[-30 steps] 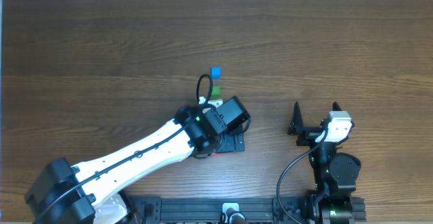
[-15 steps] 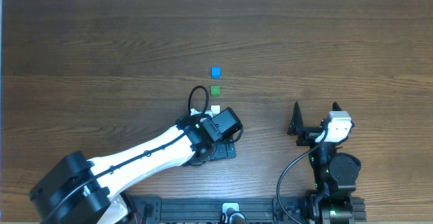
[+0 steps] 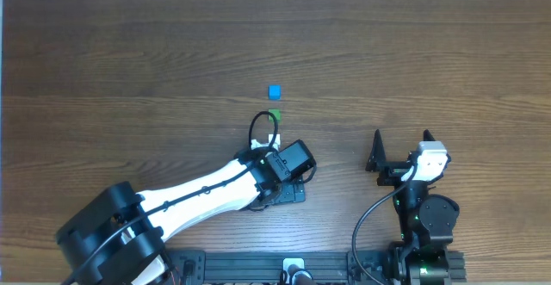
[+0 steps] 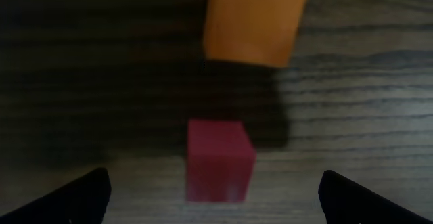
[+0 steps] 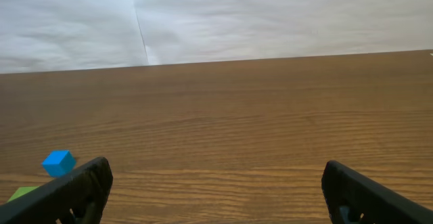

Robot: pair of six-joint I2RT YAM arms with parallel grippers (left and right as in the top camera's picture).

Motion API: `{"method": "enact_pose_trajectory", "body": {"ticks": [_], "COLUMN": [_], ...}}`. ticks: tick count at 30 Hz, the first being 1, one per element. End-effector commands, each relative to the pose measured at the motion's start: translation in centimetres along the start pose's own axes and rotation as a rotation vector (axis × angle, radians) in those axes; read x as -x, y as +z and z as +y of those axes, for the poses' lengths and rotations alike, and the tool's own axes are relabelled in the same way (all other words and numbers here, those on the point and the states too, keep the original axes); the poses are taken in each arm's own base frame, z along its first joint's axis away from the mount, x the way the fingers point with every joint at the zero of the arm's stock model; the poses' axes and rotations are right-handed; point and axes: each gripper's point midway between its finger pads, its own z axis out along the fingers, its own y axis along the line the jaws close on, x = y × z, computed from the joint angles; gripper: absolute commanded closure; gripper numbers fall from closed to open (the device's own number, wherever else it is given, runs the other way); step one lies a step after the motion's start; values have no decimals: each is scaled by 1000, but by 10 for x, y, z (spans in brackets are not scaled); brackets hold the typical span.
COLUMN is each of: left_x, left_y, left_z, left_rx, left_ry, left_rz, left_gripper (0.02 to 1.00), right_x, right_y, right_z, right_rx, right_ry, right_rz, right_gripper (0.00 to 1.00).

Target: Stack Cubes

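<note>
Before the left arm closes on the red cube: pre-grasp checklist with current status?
1. Left gripper open: ok, fingers spread wide.
2. Red cube between the fingers: ok, roughly centred in the left wrist view.
3. Orange block clear of the grasp: ok, it lies beyond the red cube with a gap between them.
4. Fingers low enough to close on the cube: cannot tell.
5. Right gripper out of the way: ok, open, off to the right near its own base.
6. Stack targets free: ok, blue cube and green cube lie single and apart on the table.
</note>
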Motion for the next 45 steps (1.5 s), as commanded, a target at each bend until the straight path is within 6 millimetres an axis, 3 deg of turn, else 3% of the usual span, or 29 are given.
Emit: {"method": "enact_pose_trajectory", "body": {"ticks": [1,11,24,32,45], "left_x": [2,2,0,0,-1], "left_y": [7,8,21,21,21], "left_z": [5,6,11,10,9], "left_rx": [32,39,72,70,66], "left_ry": [47,121,120,121,120], "left_rz": [-18,-17,3,3,11], "left_gripper": [23,20,49,104,104], "right_x": [-1,-1,-1,-1,-1], "right_y": [0,0,0,0,0], "right_z": [-2,-2,-2,-2,-2], "right_rx": [-9,-9,-9,-9,-9], "right_ry": [-2,-2,-2,-2,-2], "right_rz": [-4,-4,-4,-3,-3], "right_gripper": [9,9,9,16,9]}}
